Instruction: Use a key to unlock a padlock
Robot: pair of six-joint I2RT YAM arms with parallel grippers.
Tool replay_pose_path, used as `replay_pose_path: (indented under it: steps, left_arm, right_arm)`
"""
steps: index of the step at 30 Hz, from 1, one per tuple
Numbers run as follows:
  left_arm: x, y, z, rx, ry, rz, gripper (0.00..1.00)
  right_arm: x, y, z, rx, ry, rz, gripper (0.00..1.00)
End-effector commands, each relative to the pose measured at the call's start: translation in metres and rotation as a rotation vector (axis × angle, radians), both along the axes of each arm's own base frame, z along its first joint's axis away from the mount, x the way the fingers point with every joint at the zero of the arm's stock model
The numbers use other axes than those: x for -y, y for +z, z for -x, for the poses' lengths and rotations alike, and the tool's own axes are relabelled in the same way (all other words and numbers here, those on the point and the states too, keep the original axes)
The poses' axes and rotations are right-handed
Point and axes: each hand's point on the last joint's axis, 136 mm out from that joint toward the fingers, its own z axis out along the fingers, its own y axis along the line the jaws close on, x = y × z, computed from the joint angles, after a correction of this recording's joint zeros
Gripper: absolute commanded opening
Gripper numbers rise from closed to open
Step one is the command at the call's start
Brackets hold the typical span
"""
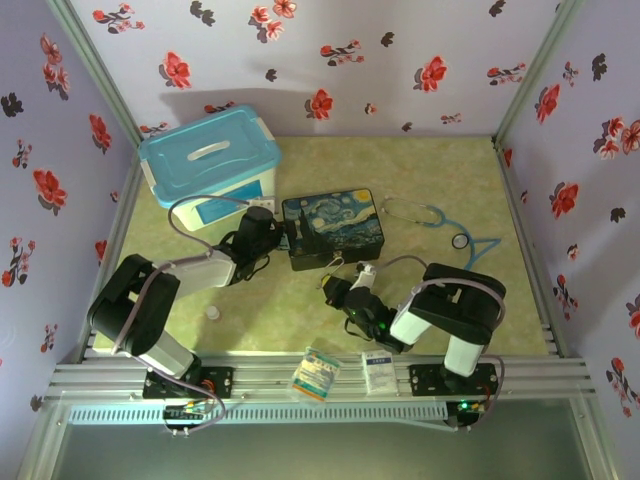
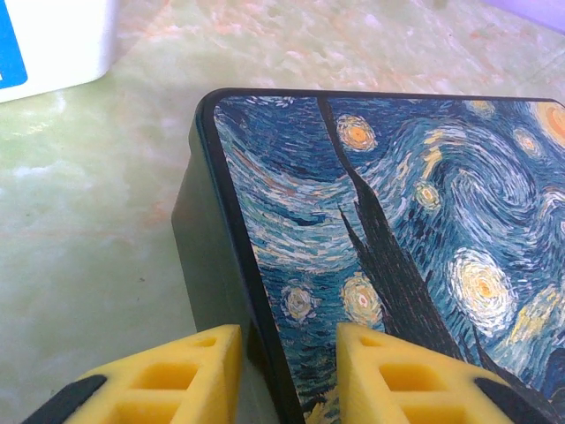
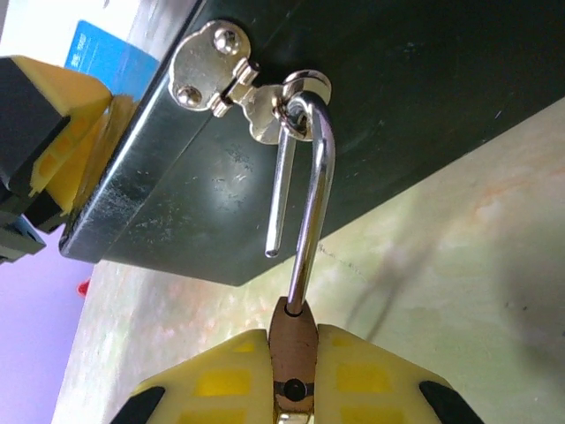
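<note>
Padlock (image 3: 292, 346): hanging on the front of the painted box (image 1: 332, 228), mid-table, pinched by the R gripper (image 1: 335, 288).

Table (image 1: 275, 315): green, carrying everything.

Tub w/ blue lid (image 1: 210, 160): sitting at back left, close to the painted box's left end.

Painted box: lying flat, swirly night-sky pic facing up, dark front wall facing the arms.

L arm (image 1: 150, 290): reaching in from the left to the box's left end.

R arm (image 1: 445, 310): reaching up to the box front.

L gripper (image 2: 290, 340): straddling the lid's edge at a corner. Jaws narrow, one yellow finger (image 2: 177, 380) outside the dark side wall, the other over the painted top. Can't tell if squeezing or just near.

R gripper: squeezing the padlock's brown-gold body btwn its own yellow fingers (image 3: 221, 380), jaws narrow.

Stethoscope (image 1: 440, 222): lying to the right of the box, apart from it.

Packets (image 1: 316, 373): two, resting at the near edge btwn the arm bases.

Small white cap (image 1: 212, 313): lying alone near the L arm.

Silver clasp (image 3: 212, 66): sitting on the box front, its ring sticking out.

Silver loop (image 3: 315, 185): passing thru the clasp ring. Long leg going into the padlock body, short leg hanging free w/ its end out of the body.
</note>
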Motion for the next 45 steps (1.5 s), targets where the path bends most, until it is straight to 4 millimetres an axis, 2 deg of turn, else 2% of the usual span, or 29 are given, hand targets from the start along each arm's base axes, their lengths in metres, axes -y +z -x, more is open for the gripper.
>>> replay_pose_path:
  steps: [1, 3, 8, 12, 13, 15, 17, 20, 23, 25, 27, 32, 35, 37, 39, 43, 45]
  left_arm:
    - [-0.042, -0.081, 0.038, -0.250, 0.037, -0.206, 0.32]
    - [-0.042, -0.083, 0.039, -0.253, 0.037, -0.209, 0.32]
    - [-0.045, -0.085, 0.038, -0.251, 0.050, -0.205, 0.32]
    - [-0.044, -0.085, 0.036, -0.253, 0.051, -0.205, 0.32]
    - [-0.042, -0.081, 0.035, -0.248, 0.052, -0.189, 0.32]
    - [-0.035, -0.069, 0.032, -0.229, 0.051, -0.143, 0.32]
    - [-0.026, -0.049, 0.028, -0.200, 0.043, -0.076, 0.38]
    - [-0.010, -0.016, 0.022, -0.152, 0.025, 0.042, 0.42]
    - [0.000, 0.005, 0.017, -0.129, 0.034, 0.143, 0.57]
    - [0.007, 0.010, 0.015, -0.116, 0.027, 0.169, 0.65]
    - [0.012, 0.004, 0.013, -0.141, 0.023, 0.157, 0.69]
    - [0.020, -0.033, 0.015, -0.213, 0.013, 0.100, 0.72]
    - [0.015, -0.058, 0.023, -0.249, 0.023, 0.023, 0.62]
    - [0.003, -0.076, 0.030, -0.275, 0.051, -0.034, 0.48]
    - [-0.010, -0.093, 0.037, -0.299, 0.077, -0.075, 0.39]
    - [-0.028, -0.122, 0.052, -0.351, 0.107, -0.122, 0.35]
    - [-0.032, -0.129, 0.057, -0.360, 0.116, -0.122, 0.33]
  right_arm:
    - [0.027, 0.020, -0.022, 0.097, -0.174, -0.088, 0.00]
    - [0.030, 0.017, -0.026, 0.082, -0.175, -0.091, 0.00]
    - [0.013, 0.035, -0.023, 0.144, -0.099, -0.074, 0.00]
    - [0.032, 0.029, -0.029, 0.132, -0.191, -0.072, 0.00]
    - [0.031, 0.029, -0.031, 0.135, -0.191, -0.072, 0.00]
    - [0.019, 0.036, -0.033, 0.155, -0.164, -0.075, 0.00]
    - [0.008, 0.042, -0.031, 0.178, -0.137, -0.072, 0.00]
    - [0.004, 0.041, -0.029, 0.180, -0.141, -0.069, 0.00]
    - [0.002, 0.033, -0.026, 0.168, -0.136, -0.059, 0.00]
    - [0.004, 0.027, -0.024, 0.150, -0.141, -0.059, 0.00]
    - [0.005, 0.021, -0.022, 0.134, -0.142, -0.057, 0.00]
    - [0.006, 0.011, -0.017, 0.110, -0.138, -0.048, 0.00]
    - [0.011, 0.001, -0.017, 0.087, -0.164, -0.046, 0.00]
    - [0.018, -0.004, -0.019, 0.071, -0.199, -0.051, 0.00]
    - [0.023, -0.006, -0.021, 0.067, -0.208, -0.045, 0.00]
    - [0.032, -0.010, -0.022, 0.047, -0.234, -0.053, 0.00]
    - [0.036, -0.011, -0.022, 0.042, -0.248, -0.054, 0.00]
